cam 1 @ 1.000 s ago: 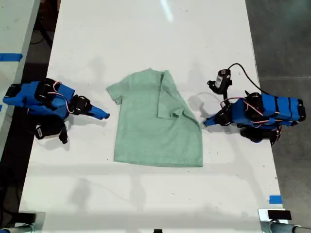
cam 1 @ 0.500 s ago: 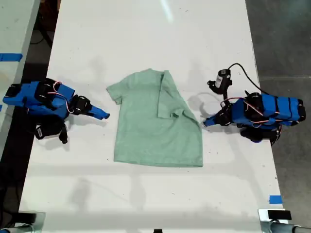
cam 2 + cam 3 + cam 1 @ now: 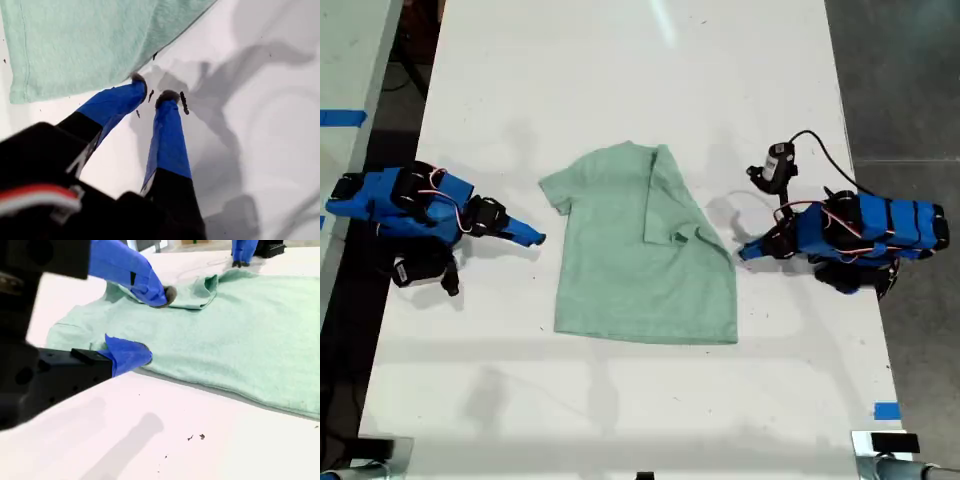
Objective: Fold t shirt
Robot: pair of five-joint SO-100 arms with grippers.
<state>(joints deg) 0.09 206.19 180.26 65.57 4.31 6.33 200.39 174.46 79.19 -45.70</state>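
The pale mint-green t shirt [image 3: 645, 260] lies flat in the middle of the white table [image 3: 620, 80], with one sleeve folded inward on the exterior view's right. My first gripper [image 3: 744, 251] rests low at the shirt's edge on the exterior view's right. In the first wrist view my first gripper [image 3: 153, 89] is open only a little, nothing between its blue fingers, just short of the t shirt [image 3: 90, 40]. My second gripper [image 3: 536, 238] sits on the exterior view's left. The second wrist view shows my second gripper [image 3: 155, 325] partly open at the edge of the t shirt [image 3: 240, 335].
A black cable and a small camera [image 3: 776, 165] stick up from the arm on the exterior view's right. Blue tape marks [image 3: 886, 410] sit near the table's front corner on the exterior view's right. A second pale table [image 3: 345, 90] stands at the exterior view's left.
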